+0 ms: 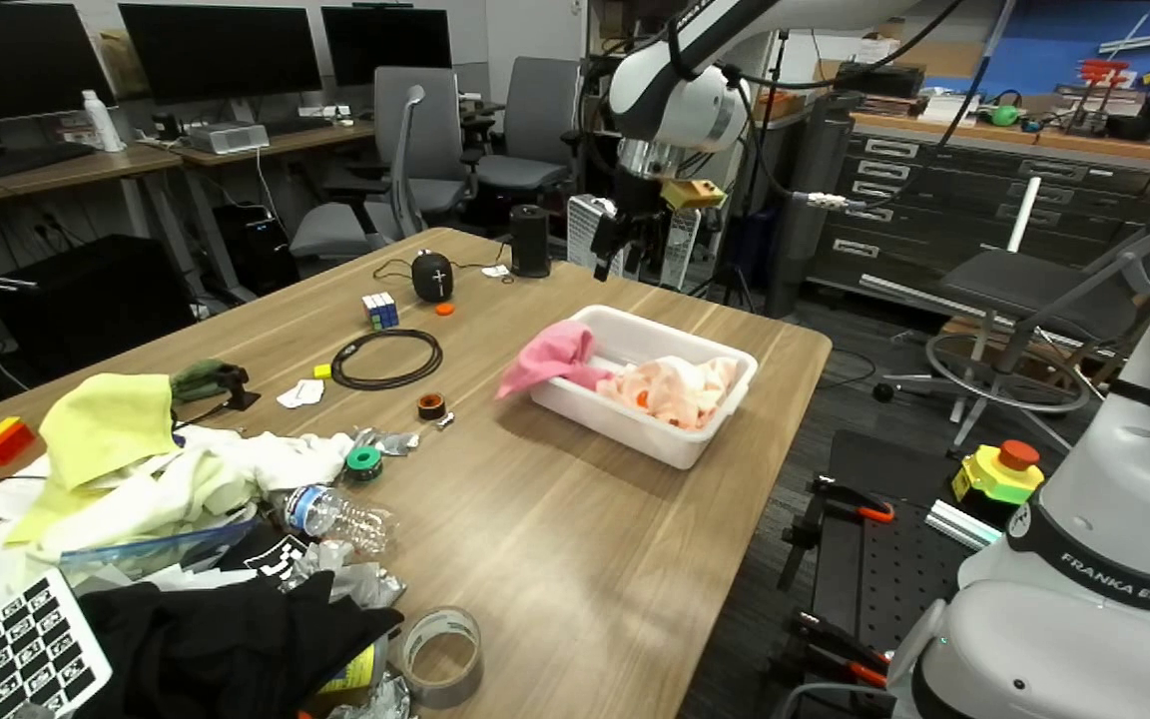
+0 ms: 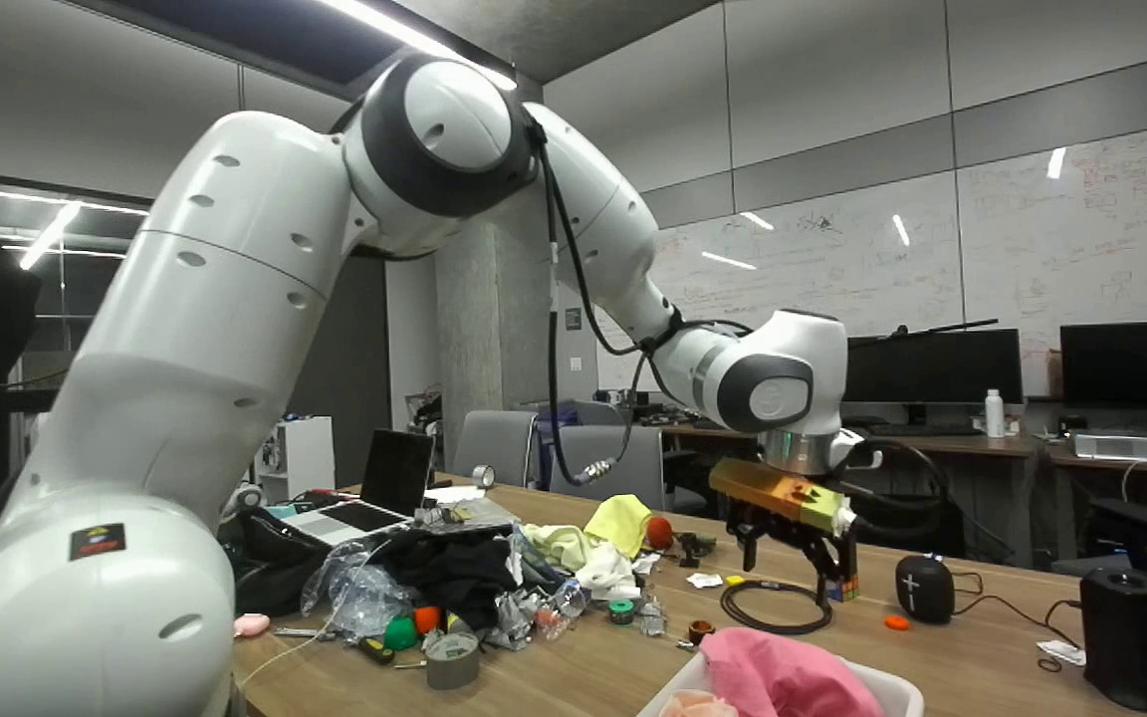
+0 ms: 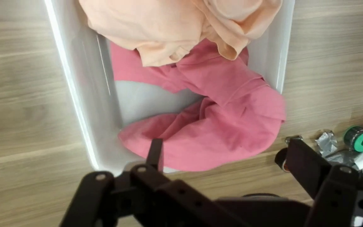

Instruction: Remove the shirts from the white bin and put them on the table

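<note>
The white bin stands on the wooden table; its rim also shows in an exterior view and its wall in the wrist view. A pink shirt lies partly in the bin and hangs over its end rim; it also shows in the wrist view. A peach shirt lies crumpled in the bin, partly over the pink one in the wrist view. My gripper is open and empty, above the pink shirt's end of the bin, its fingers wide apart in the wrist view.
A black cable coil, brown tape roll, Rubik's cube and black speaker lie beyond the bin. A cluttered pile with a yellow cloth, black cloth, bottle and grey tape covers one side.
</note>
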